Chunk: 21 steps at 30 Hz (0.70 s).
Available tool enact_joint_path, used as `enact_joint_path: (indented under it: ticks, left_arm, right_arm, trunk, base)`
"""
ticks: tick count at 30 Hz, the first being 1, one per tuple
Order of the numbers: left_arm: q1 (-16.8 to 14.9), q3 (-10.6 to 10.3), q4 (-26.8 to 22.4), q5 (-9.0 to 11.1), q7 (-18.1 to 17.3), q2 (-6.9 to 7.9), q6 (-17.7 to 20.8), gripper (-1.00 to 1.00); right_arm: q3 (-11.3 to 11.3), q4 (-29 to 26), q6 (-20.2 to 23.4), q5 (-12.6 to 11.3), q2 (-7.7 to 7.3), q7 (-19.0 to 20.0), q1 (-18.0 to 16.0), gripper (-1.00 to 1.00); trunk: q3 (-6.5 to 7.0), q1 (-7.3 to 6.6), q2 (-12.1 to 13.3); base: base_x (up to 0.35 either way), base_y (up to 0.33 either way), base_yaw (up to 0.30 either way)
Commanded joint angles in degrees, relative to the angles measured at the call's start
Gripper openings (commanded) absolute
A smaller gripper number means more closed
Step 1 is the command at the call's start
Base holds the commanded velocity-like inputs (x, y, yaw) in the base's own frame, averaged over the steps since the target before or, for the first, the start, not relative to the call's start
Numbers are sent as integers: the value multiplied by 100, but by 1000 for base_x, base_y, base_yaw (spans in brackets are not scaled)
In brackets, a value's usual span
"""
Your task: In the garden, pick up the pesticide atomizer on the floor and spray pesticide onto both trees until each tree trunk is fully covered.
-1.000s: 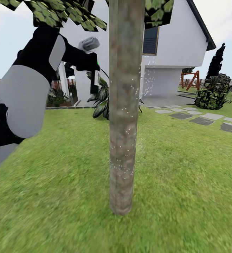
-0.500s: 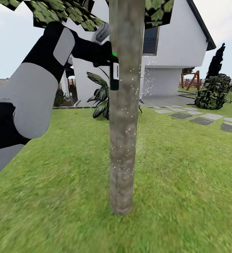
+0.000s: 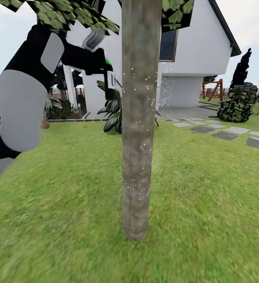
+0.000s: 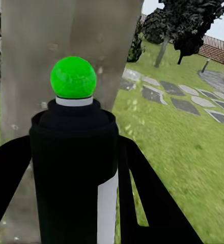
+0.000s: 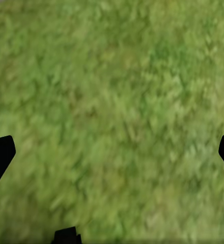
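Observation:
A thick grey-brown tree trunk (image 3: 139, 118) stands upright in the lawn straight ahead, dotted with fine white specks of spray. Leaves of its canopy (image 3: 66, 15) hang at the top. My left arm is raised to the left of the trunk. My left gripper (image 3: 107, 76) is shut on the pesticide atomizer (image 3: 110, 84), a black bottle with a white label and a green spot (image 3: 107, 61). In the left wrist view the atomizer (image 4: 74, 168) sits between the black fingers (image 4: 142, 188), its green spot (image 4: 73, 77) facing the trunk (image 4: 66, 35) close behind. My right gripper (image 5: 112, 152) is open over grass.
A white house (image 3: 192, 51) stands behind the trunk, with a broad-leaved plant (image 3: 113, 108) at its foot. Grey stepping stones (image 3: 223, 133) cross the lawn at the right, near dark shrubs (image 3: 237, 104). A dark-leaved tree (image 4: 186, 25) and a brick wall (image 4: 216, 51) lie farther off.
The left arm swung the atomizer right up against the trunk half a second ago, then drew it back to the left. More white specks now dot the upper trunk.

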Motion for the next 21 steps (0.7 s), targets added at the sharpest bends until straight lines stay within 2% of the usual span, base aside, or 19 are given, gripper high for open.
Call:
enact_joint_path:
  ticks: [1,3,6,8,10,11,12,14,17,20,21]
  left_arm:
    - [0,6,-4,0,9,70,12,-100]
    - [1,5,3,-81,25,164,16,-100]
    - [0,27,17,-97,27,175,13,-100]
    - [1,45,290,-99,34,149,7,-100]
    - [1,43,701,-90,33,42,-9,-100]
    - [1,46,783,-88,26,-76,-12,-100]
    - [0,46,855,-87,20,-270,-15,-100]
    - [1,44,900,-86,11,-463,-16,-100]
    - [2,50,971,-79,-1,-593,-21,-100]
    - [2,62,1199,-81,1,-611,-35,-100]
    - [2,65,1456,-89,4,-604,-107,-100]
  right_arm:
    - [1,2,0,1,0,0,0,100]
    - [3,5,0,3,0,0,0,100]
    - [3,35,0,3,0,1,0,100]
    - [3,51,0,4,0,1,0,100]
    - [3,56,0,4,0,1,0,100]
    - [3,57,0,4,0,1,0,100]
    - [3,58,0,4,0,1,0,100]
    - [3,58,0,4,0,1,0,100]
    - [3,58,0,4,0,1,0,100]
    - [1,58,0,4,0,1,0,100]
    - [2,58,0,4,0,1,0,100]
  trunk:
    - [0,0,0]
    - [0,0,0]
    - [0,0,0]
    - [0,0,0]
    - [0,0,0]
    - [0,0,0]
    - [0,0,0]
    - [0,0,0]
    - [0,0,0]
    - [0,0,0]
    - [0,0,0]
  base:
    - [0,0,0]
    - [0,0,0]
    - [0,0,0]
    - [0,0,0]
    - [0,0,0]
    - [0,0,0]
    - [0,0,0]
    - [0,0,0]
    - [0,0,0]
    - [0,0,0]
    - [0,0,0]
